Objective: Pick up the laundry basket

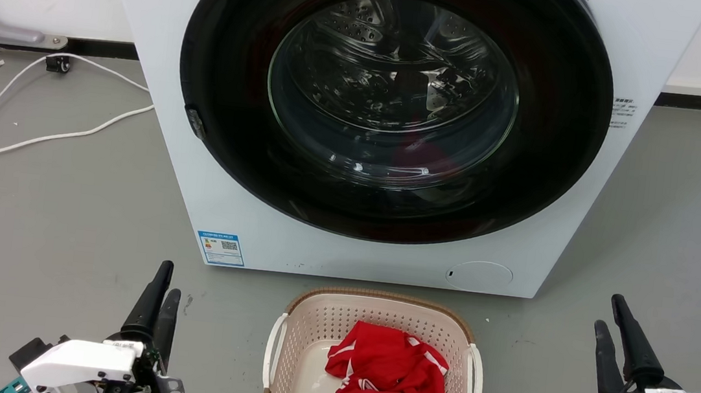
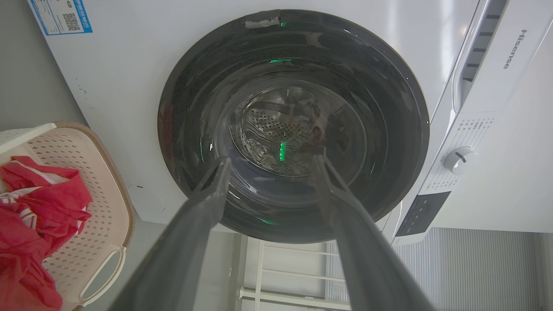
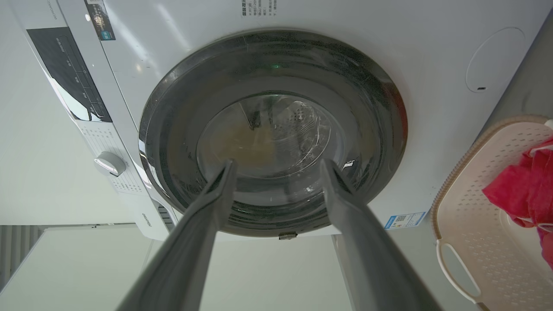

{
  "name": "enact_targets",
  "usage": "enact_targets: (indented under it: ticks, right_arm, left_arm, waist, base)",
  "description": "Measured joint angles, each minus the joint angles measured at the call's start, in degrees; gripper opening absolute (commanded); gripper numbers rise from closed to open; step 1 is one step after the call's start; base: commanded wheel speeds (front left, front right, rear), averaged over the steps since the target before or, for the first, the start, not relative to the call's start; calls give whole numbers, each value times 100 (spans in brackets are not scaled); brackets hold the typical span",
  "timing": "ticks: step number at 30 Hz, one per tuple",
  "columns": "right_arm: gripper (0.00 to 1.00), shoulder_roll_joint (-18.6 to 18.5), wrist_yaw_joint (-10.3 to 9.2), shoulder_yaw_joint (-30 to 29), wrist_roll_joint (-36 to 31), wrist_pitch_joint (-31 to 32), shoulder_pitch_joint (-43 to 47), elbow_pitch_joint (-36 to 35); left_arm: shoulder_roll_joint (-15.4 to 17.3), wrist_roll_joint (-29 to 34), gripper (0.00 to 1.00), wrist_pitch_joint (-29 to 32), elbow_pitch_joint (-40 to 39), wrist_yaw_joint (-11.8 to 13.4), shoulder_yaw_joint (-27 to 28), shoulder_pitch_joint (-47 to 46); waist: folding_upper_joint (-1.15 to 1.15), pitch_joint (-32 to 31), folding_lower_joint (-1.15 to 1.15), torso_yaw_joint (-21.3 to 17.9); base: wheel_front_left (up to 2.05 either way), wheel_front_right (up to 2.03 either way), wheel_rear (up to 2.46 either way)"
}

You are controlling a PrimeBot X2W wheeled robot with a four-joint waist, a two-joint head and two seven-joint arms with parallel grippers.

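Sitting just in front of the washer (image 1: 180, 205), the laundry basket (image 1: 324, 324) holds a red garment (image 1: 393, 383). Your left gripper (image 1: 169, 281) and right gripper (image 1: 608, 313), both spread and empty, hang farther from the washer, off its front corners; lifting by one handle could spill the garment.

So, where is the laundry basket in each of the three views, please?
Head view: the laundry basket is at the bottom centre, on the floor in front of the washer.
Left wrist view: the basket is at the lower left edge, partly cut off.
Right wrist view: the basket is at the lower right edge, partly cut off.
Shared landmark: the washer's round dark door, large in every view.
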Motion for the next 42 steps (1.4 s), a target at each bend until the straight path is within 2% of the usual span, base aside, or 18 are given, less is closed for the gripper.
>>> enact_targets:
  ticks: [8,16,28,42]
  right_arm:
    - [100,-29,0,130,-509,-231,30,-59]
    - [100,-38,0,164,-1575,-425,83,-163]
    - [100,-18,1,210,-3154,-677,144,-302]
    - [100,-2,1,266,-4713,-891,148,-311]
  left_arm:
    - [1,627,100,-202,-121,0,-133,-1]
    - [1,1457,100,-402,-226,8,-182,0]
    - [1,2960,100,-662,-324,169,-579,0]
    - [2,4255,100,-920,-289,298,-820,-1]
  waist:
    - [0,11,0,4]
    - [0,11,0,4]
    - [0,7,0,15]
    - [0,29,0,0]
  base:
    - [0,0,0]
    - [0,0,0]
    - [0,0,0]
    - [0,0,0]
